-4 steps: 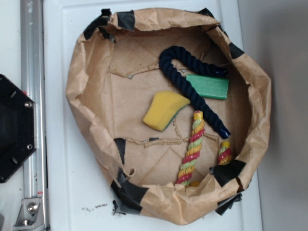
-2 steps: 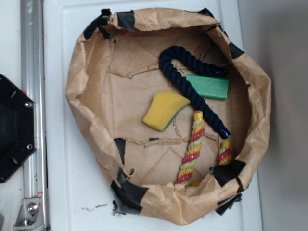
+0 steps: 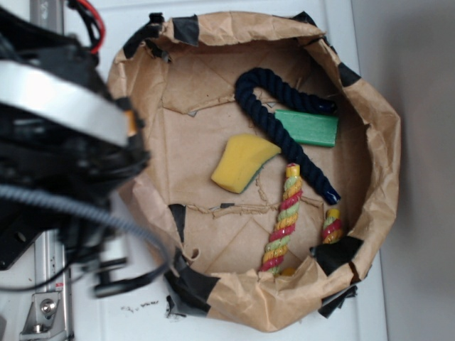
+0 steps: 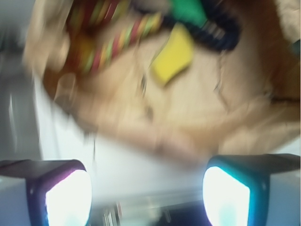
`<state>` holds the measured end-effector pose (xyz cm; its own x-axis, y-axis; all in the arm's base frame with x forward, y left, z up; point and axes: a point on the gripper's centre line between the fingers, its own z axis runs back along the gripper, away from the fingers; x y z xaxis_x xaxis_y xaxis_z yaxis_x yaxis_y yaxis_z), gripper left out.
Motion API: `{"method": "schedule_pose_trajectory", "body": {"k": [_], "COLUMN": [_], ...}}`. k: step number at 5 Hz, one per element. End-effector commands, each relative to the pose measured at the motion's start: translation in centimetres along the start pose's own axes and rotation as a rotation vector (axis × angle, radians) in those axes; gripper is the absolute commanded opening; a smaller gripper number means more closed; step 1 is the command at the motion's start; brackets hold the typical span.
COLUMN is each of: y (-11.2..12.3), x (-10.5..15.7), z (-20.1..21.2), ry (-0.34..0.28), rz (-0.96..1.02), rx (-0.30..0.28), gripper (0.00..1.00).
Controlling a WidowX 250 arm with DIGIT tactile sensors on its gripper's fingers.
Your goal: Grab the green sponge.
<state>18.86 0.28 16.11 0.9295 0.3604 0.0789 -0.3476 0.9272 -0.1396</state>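
Note:
A flat green sponge (image 3: pixel 307 128) lies in the brown paper bowl (image 3: pixel 135 121), right of centre, with a navy rope (image 3: pixel 277 121) across its left end. In the blurred wrist view the green sponge (image 4: pixel 188 10) shows at the top edge. A yellow sponge (image 3: pixel 244 162) with a thin green underside lies in the middle of the bowl. My gripper (image 4: pixel 148 197) is open with nothing between its fingers. It hangs over the white table outside the bowl's left rim, where the exterior view shows the gripper (image 3: pixel 110 275) as a dark blur.
A red, yellow and green twisted rope (image 3: pixel 283 220) lies at the bowl's near right. The bowl's crumpled walls stand up, patched with black tape (image 3: pixel 188 280). A metal rail (image 3: pixel 48 305) runs along the left edge. The arm's black body (image 3: pixel 57 142) covers the left side.
The arm has swung into the exterior view from the left, now covering the rail and the bowl's left rim. The things in the bowl have not moved.

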Motion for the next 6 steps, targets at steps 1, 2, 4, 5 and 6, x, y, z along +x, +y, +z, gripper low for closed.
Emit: {"method": "schedule_pose_trajectory", "body": {"k": [1, 2, 4, 5, 6], "y": [1.0, 0.9, 1.9, 2.9, 3.1], "x": [4.4, 4.8, 8.2, 9.5, 9.3], "z": [-4.6, -7.9, -12.6, -14.8, -12.8], "ry": [-0.067, -0.025, -0.038, 0.046, -0.006], "rz": [0.361, 0.411, 0.386, 0.360, 0.373], "rx": [0.024, 0.097, 0.140, 0.172, 0.220], "gripper": [1.00, 1.00, 1.00, 1.00, 0.00]}}
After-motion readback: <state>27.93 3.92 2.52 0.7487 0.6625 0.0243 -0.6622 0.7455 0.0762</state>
